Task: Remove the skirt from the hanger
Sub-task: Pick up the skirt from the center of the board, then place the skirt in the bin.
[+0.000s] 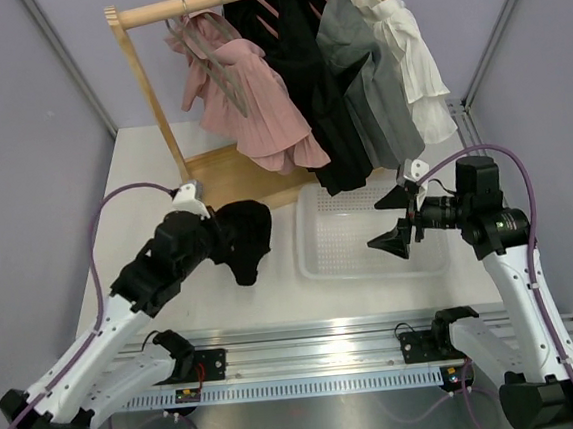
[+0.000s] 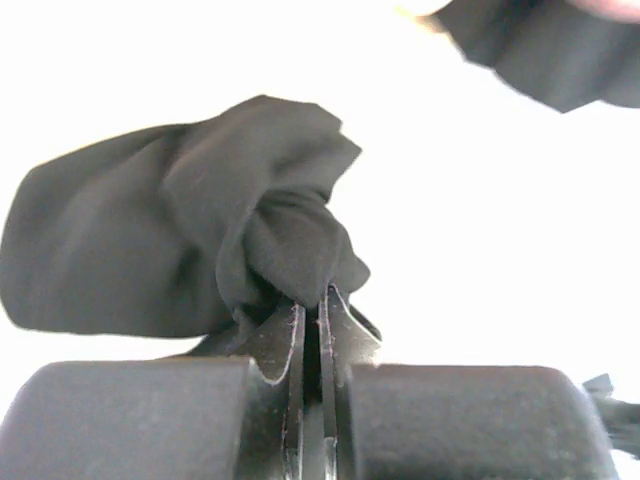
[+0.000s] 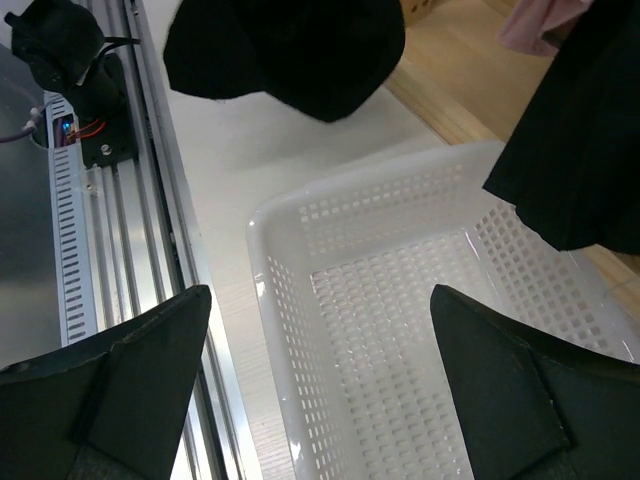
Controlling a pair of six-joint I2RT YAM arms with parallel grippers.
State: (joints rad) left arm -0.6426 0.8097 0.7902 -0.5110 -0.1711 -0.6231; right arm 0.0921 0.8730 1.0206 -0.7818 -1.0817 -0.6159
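Black skirt (image 1: 241, 241): held bunched in the closed left gripper (image 2: 312, 300) at 9 o'clock of the white basket (image 1: 303, 243), clear of the clothes rack (image 1: 142, 77) at 12 o'clock; right gripper (image 1: 390, 222) is held wide and empty; removal is judged done, release outstanding.

From above, the rack (image 1: 144, 76) runs off the top edge, its upper right corner lost. Folds of the skirt (image 1: 243, 233) bury the tips of the left gripper (image 1: 211, 236). The right wrist view crops the basket (image 3: 265, 290).
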